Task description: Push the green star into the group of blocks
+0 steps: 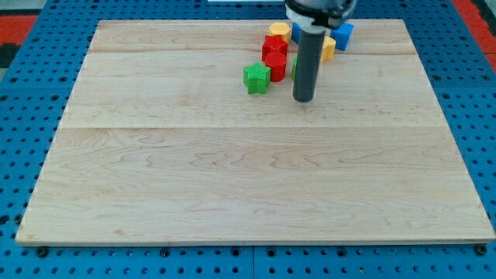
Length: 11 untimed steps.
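Observation:
A green block (256,77), star-like in outline, lies near the top middle of the wooden board (232,178). It touches the lower left of a red block (275,67). A second red block (274,46) sits just above that one. A yellow block (280,31) lies at the top of the group. My dark rod comes down from the view's top, and my tip (303,100) rests on the board to the right of the green block, a little lower, apart from it. A sliver of another green block (294,67) shows at the rod's left edge.
A blue block (343,35) and a yellow block (328,48) lie right of the rod. Another blue block (295,33) is partly hidden behind it. Blue pegboard (31,116) surrounds the board.

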Tool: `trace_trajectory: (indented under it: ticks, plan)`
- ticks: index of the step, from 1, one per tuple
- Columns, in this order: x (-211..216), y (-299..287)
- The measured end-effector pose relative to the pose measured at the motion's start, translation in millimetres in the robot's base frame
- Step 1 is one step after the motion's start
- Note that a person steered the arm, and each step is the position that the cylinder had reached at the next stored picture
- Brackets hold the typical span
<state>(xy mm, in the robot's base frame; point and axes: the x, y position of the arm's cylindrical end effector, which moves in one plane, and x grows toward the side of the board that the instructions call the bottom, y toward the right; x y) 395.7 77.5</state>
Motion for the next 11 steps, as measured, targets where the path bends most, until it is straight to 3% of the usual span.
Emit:
trace_trajectory:
  ticks: [1,2,3,4,5,6,8,9,10,11]
  plan:
    - [-43,-79]
    - [-68,-111]
    - [-57,-124]
    - [-92,-190]
    - [-117,-141]
    - [-97,-74]
    - [-61,-82]
    - [-29,-133]
    - [-5,-102]
    - [-22,-68]
